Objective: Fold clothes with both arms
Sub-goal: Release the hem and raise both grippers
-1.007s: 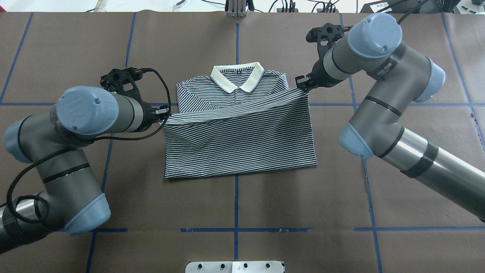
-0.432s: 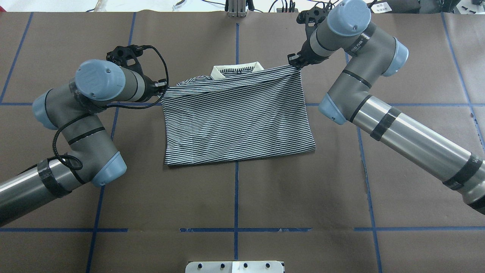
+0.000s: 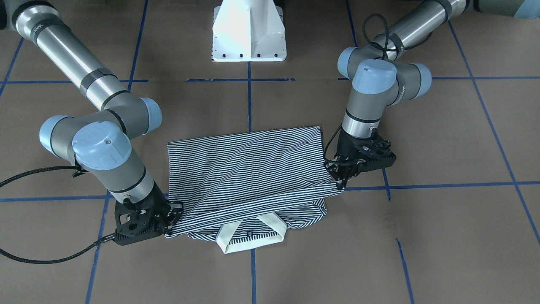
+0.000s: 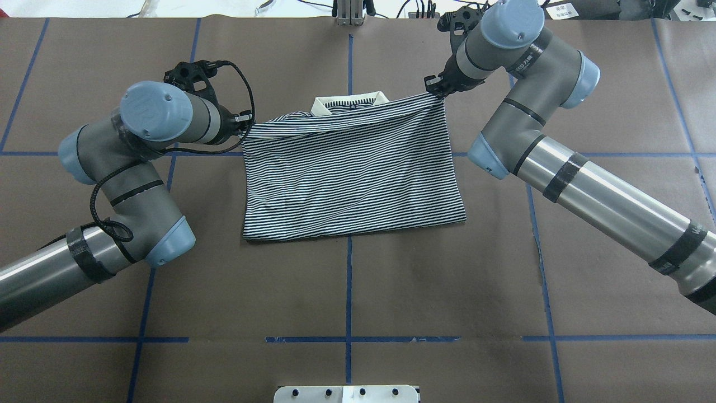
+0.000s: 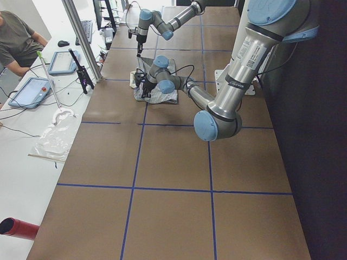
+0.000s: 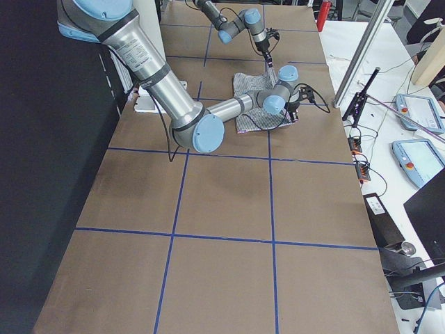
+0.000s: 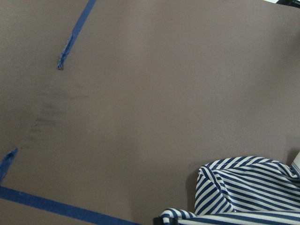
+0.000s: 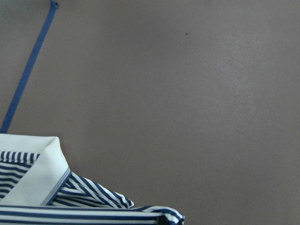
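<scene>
On the table, the polo shirt lies centred, lower half drawn up. The left gripper and right gripper each pinch 1 hem corner, the left nearer the robot, so releasing now would likely skew the fold. Brown surface runs well past the collar

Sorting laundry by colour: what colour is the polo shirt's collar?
Plain cream collar, against the navy-and-white striped shirt; best seen in the right wrist view.

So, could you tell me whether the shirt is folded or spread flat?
Folded over: the shirt has its hem held across the collar by left gripper and right gripper.
</scene>
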`<state>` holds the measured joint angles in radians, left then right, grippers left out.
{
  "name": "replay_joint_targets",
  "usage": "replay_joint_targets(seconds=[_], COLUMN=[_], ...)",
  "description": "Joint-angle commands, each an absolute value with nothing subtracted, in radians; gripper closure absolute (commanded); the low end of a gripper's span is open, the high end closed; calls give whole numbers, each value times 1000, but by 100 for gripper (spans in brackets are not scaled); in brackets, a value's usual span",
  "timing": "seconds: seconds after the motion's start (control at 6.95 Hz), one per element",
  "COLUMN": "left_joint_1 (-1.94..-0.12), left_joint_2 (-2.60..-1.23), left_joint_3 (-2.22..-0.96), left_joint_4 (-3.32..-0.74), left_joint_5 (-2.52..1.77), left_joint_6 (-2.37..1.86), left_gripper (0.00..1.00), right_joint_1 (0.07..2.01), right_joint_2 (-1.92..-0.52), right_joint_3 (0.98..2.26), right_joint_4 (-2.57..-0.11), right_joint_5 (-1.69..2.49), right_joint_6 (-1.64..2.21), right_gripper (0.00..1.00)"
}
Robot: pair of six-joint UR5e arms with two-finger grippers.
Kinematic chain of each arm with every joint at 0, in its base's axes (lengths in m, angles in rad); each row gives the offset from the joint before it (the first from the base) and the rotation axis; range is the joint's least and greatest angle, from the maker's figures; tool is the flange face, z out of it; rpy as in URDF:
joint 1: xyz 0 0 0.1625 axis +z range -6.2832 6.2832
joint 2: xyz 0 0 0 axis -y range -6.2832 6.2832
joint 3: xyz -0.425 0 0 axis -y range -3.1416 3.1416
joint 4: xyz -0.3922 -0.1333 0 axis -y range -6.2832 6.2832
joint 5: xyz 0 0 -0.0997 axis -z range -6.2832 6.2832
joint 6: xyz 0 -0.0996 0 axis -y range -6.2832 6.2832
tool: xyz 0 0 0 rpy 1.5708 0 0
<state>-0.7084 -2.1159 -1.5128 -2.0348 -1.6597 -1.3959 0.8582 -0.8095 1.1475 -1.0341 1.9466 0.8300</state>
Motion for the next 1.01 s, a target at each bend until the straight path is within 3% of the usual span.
replay_joint_targets(seconds=[0.0, 0.14, 0.29, 0.43, 0.58, 0.86], left_joint_1=[-709, -709, -709, -713, -747, -784], left_joint_2=[-2135, -2135, -2135, -2154, -2176, -2177], left_joint_3=[-1494, -1493, -1490, -1491, -1491, -1502], left_joint_4=[-2036, -2036, -2037, -2036, -2026, -2023], left_joint_5=[-1660, -1660, -1658, -1660, -1667, -1788], left_joint_6=[-1399, -1397, -1394, -1393, -1390, -1390], left_gripper=[100, 100, 57, 1, 0, 0], right_joint_1=[851, 847, 845, 844, 850, 827], right_joint_2=[-802, -802, -804, -810, -816, -959], right_joint_3=[1152, 1154, 1154, 1152, 1157, 1356], right_joint_4=[-1031, -1029, -1025, -1016, -1012, -1014], right_joint_5=[1947, 1947, 1947, 1948, 1963, 2037], right_joint_6=[834, 834, 836, 841, 841, 912], right_gripper=[100, 100, 38, 0, 0, 0])
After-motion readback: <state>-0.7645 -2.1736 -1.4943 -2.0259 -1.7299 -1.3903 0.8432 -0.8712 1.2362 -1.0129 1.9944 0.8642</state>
